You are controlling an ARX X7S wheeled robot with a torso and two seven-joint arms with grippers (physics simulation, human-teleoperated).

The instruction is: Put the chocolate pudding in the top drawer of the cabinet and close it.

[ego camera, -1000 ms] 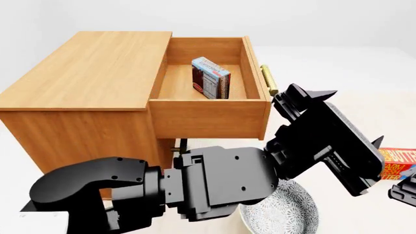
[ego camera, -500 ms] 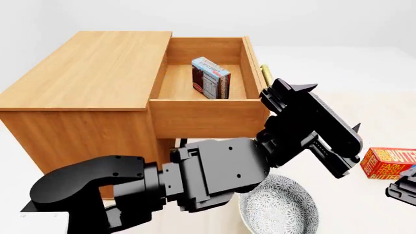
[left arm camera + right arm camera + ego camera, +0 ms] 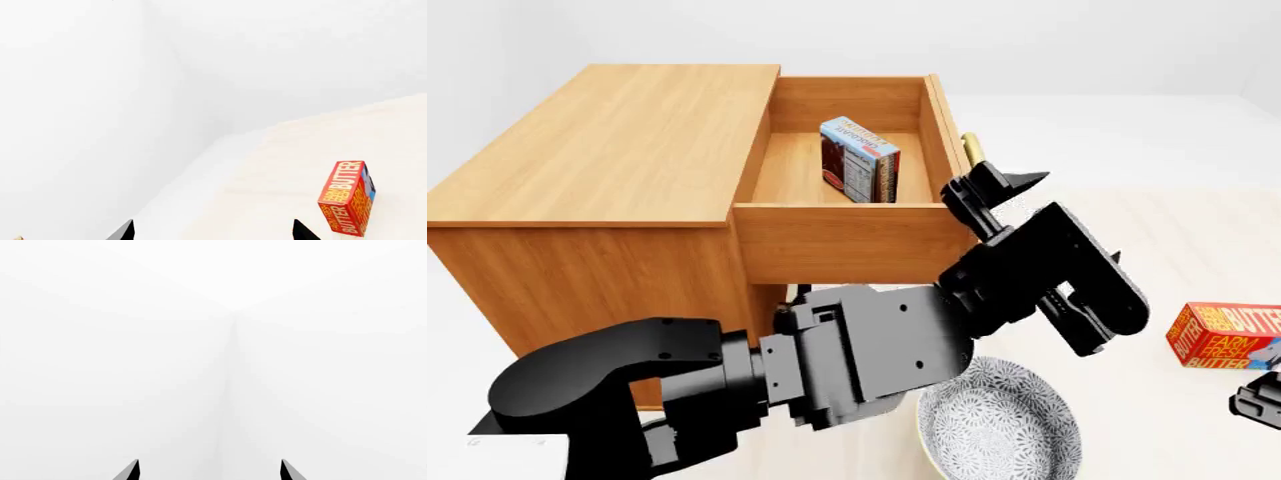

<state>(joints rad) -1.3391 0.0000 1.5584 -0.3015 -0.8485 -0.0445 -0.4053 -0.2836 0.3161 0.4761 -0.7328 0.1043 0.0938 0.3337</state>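
The chocolate pudding [image 3: 858, 160] stands upright inside the top drawer [image 3: 851, 240], which is pulled out of the cabinet [image 3: 614, 150]. The drawer's brass handle [image 3: 970, 147] shows partly at the drawer front. My left gripper [image 3: 1077, 220] is open and holds nothing; it hangs just off the drawer front, close below the handle, and I cannot tell if it touches. In the left wrist view the left gripper [image 3: 213, 232] shows only two spread fingertips over the pale floor. The right gripper [image 3: 210, 472] is open too, facing bare white walls.
A red-orange butter box [image 3: 1225, 335] lies on the floor at the right, the same butter box [image 3: 348, 197] showing in the left wrist view. A patterned grey bowl [image 3: 1001, 425] sits below my left forearm. A black part of the right arm [image 3: 1261, 395] shows at the right edge.
My left gripper has swung left and up toward the drawer front and its handle, uncovering the butter box. The pudding and drawer have not moved.
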